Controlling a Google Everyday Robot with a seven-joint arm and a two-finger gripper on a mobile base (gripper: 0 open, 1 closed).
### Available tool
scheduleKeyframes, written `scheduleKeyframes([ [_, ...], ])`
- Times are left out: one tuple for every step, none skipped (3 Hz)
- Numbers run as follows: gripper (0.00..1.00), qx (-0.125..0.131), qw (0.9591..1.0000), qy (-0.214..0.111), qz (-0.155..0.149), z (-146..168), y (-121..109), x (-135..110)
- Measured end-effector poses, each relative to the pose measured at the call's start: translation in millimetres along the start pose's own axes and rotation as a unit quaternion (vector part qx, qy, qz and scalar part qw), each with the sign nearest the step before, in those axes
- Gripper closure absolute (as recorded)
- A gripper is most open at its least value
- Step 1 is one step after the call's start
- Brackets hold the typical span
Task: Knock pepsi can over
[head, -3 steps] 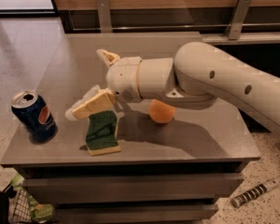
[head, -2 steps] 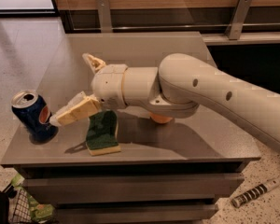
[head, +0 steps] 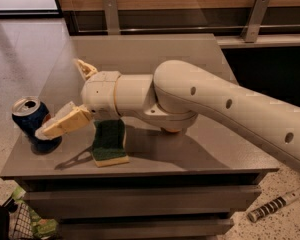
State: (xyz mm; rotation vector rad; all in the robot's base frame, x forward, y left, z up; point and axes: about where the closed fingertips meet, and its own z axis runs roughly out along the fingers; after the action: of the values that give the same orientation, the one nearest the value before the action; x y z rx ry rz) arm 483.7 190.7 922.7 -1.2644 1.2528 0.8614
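Robot gripper (head: pixel 64 97), spread wide and holding nothing, moves one cream finger (head: pixel 65 124) in front of the dark blue metal pepsi can (head: pixel 29 123) at the grey worktop's (head: pixel 155 49) left edge, seemingly to tip it.

Your arm (head: pixel 215 101) is a smooth, cream-white shell, thick and rounded, with a few small dark round holes dotted along its long link. A bulging joint narrows into a short cylindrical wrist (head: pixel 107 96) ringed by thin seams. Your gripper (head: pixel 59 97), just beside the pepsi can (head: pixel 29 118), has two tan, wedge-shaped fingers (head: pixel 67 124) spread wide apart, the lower one paler at its tip, in front of the can.
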Motion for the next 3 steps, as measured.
scheduleKeyframes([
  [0.00, -0.007, 1.0000, -0.001, 0.005, 6.3, 6.2, 2.2],
  [0.00, -0.015, 0.9998, 0.000, 0.016, 19.3, 22.5, 8.2],
  [0.00, -0.028, 0.9991, 0.009, 0.030, 33.8, 36.3, 10.6],
])
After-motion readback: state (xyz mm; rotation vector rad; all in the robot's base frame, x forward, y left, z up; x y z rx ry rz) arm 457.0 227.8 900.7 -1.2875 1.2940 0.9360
